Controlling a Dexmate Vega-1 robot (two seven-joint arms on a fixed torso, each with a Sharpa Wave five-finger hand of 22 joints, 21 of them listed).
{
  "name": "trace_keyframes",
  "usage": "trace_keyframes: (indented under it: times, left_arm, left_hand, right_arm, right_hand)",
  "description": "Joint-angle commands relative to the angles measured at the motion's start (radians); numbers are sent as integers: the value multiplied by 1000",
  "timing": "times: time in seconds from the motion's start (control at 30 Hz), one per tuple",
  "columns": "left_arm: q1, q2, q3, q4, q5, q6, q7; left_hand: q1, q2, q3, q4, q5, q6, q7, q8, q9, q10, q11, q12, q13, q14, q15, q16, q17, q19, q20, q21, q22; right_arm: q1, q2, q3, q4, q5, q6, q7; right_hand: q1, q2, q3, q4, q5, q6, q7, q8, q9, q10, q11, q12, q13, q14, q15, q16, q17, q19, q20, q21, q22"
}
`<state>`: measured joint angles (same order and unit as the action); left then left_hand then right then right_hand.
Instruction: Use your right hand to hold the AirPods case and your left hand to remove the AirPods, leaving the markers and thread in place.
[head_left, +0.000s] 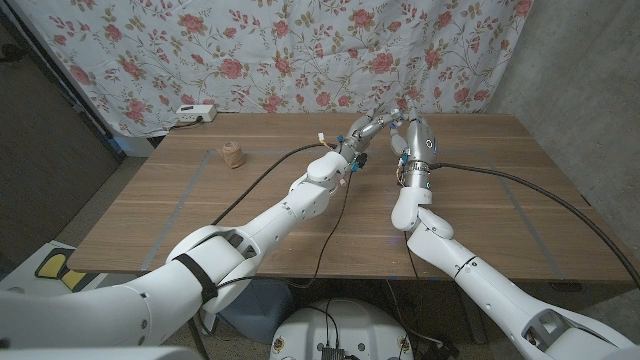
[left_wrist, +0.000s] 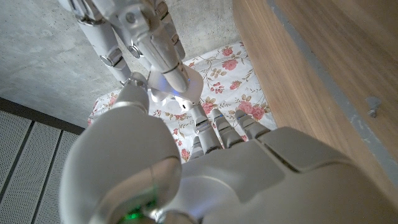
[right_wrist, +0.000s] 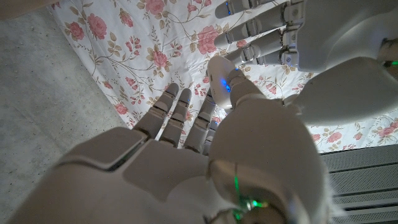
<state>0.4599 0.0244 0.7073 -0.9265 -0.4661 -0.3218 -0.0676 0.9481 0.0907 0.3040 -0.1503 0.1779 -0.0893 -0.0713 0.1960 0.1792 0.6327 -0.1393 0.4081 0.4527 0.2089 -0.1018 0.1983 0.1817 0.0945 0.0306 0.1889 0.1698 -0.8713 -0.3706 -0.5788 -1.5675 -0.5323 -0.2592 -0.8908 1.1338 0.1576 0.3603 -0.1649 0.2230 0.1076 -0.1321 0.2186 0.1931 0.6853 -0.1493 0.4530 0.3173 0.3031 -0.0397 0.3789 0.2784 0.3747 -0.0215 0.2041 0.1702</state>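
Both hands meet above the far middle of the wooden table (head_left: 480, 200). My right hand (head_left: 415, 135) stands upright, fingers pointing away, and grips a small white rounded thing, apparently the AirPods case (left_wrist: 180, 84), at its fingertips. My left hand (head_left: 368, 128) reaches in from the left. Its thumb (left_wrist: 134, 93) touches the case while its other fingers (right_wrist: 255, 28) stay spread. Whether an AirPod is pinched is hidden. A beige spool of thread (head_left: 232, 155) stands on the table's left part. A small dark part is mounted on the left wrist.
A white power strip (head_left: 195, 115) lies at the table's far left edge. A flowered cloth (head_left: 300, 50) hangs behind the table. Black cables (head_left: 520, 180) run over the table along both arms. A small pale item (head_left: 322, 138) hangs from the left forearm.
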Motion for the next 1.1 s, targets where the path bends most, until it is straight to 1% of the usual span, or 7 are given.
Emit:
trace_keyframes:
  times: [0.03,0.23,0.33,0.57,0.73,0.9,1.1]
  left_arm:
    - [-14,-18,4,43,-10,-9,-21]
    - [-12,-18,6,40,-5,-10,-9]
    - [-13,-18,6,42,-6,-9,-10]
    - [-15,-19,8,48,-10,-9,-20]
    - [-16,-14,10,40,-7,-2,-21]
    - [-9,-13,8,33,-9,-2,-17]
    - [-8,-9,9,24,-7,4,-15]
  left_hand:
    - [1,9,-6,0,5,-1,-1,-1,6,72,-66,-3,4,3,4,0,2,1,-3,2,2]
    - [1,8,-8,-1,6,1,-4,-1,6,71,-65,-4,4,4,3,0,2,1,-5,2,2]
    - [1,10,-8,0,6,-1,-1,-1,6,67,-67,-6,5,2,6,-1,2,1,-2,2,2]
    - [1,12,-9,-1,7,-3,2,-2,6,66,-66,-8,6,-1,9,-1,3,-1,1,2,2]
    - [1,9,-11,-2,7,-1,-4,-1,5,70,-64,-7,7,0,5,-1,2,0,-3,2,2]
    - [1,8,-12,-2,7,0,-5,-1,5,69,-65,-8,7,0,5,-2,2,0,-4,2,2]
    - [0,6,-14,-2,7,0,-6,-1,5,68,-67,-10,7,-1,5,-2,2,-1,-5,2,2]
  right_arm:
    - [-4,6,13,10,31,32,-15]
    - [-9,8,26,14,59,61,-15]
    - [-14,10,37,12,83,78,-10]
    - [-26,19,59,6,133,107,1]
    - [-35,21,74,-1,170,130,17]
    - [-44,29,97,-7,220,158,32]
    - [-50,29,105,-12,233,164,35]
  right_hand:
    - [13,14,-3,6,0,17,-3,6,2,79,-60,32,30,20,-175,12,8,0,-10,3,4]
    - [28,4,-12,2,-5,42,1,8,2,112,-61,49,29,47,-181,25,16,6,-12,4,4]
    - [39,-3,-20,0,-11,51,4,6,2,147,-57,63,23,64,-183,33,20,7,-11,3,5]
    - [47,-9,-26,-2,-15,51,12,3,2,155,-58,64,19,72,-184,36,22,3,-5,1,5]
    - [58,-11,-32,-1,-19,28,17,-10,2,163,-60,65,13,75,-184,36,24,-7,3,-3,5]
    - [62,-15,-38,0,-21,19,20,-15,2,167,-60,65,9,70,-183,34,24,-13,9,-5,5]
    - [64,-15,-41,2,-22,13,19,-18,2,168,-62,65,6,68,-182,33,25,-18,12,-7,5]
